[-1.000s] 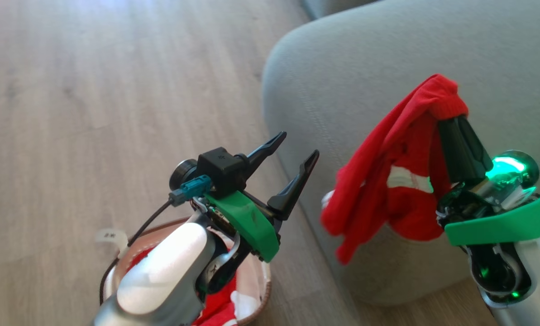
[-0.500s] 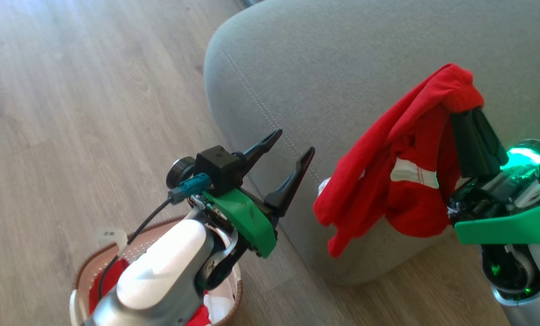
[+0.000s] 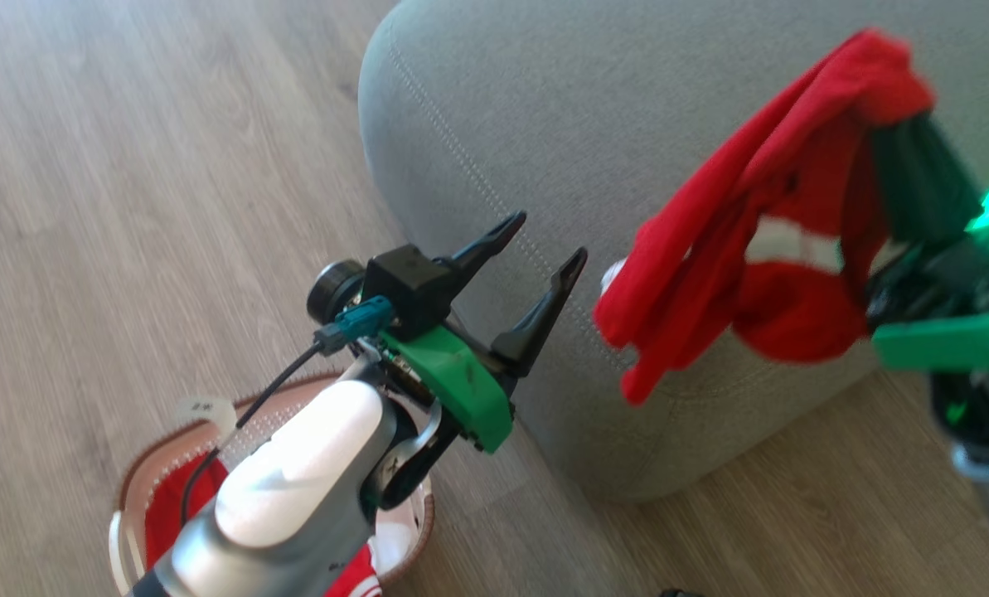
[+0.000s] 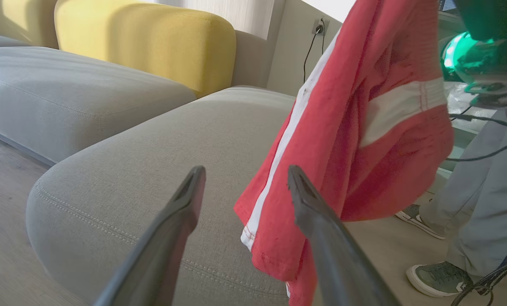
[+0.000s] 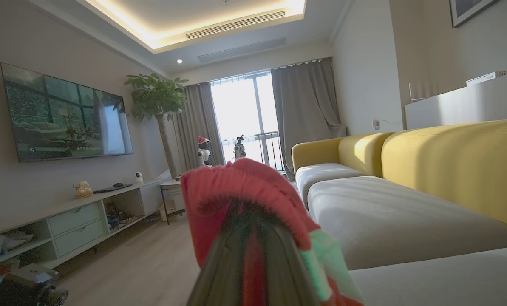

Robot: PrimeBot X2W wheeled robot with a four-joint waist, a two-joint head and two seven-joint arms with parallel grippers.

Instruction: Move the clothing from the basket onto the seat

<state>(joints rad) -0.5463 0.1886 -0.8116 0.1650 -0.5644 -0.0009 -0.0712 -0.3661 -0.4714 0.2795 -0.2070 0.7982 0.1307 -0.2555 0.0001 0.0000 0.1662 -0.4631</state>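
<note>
Clothing, one red garment (image 3: 734, 274), hung lengthwise downward from the tightly closed right gripper (image 3: 900, 141) just before the rounded corner of the seat (image 3: 544, 124), while the left gripper (image 3: 545, 239), spread wide and empty, stood by that corner too, its arm above the basket (image 3: 150, 452) with the rest.

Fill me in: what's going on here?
The right pincer is shut on a red garment with white stripes. It holds it up at the near corner of the grey seat, where it hangs in the air and is not yet laid down. The left pincer is open and empty, at the same corner, past the basket on the floor beside the seat. More red and white clothing lies in the basket. A person's legs and shoes show close by.
</note>
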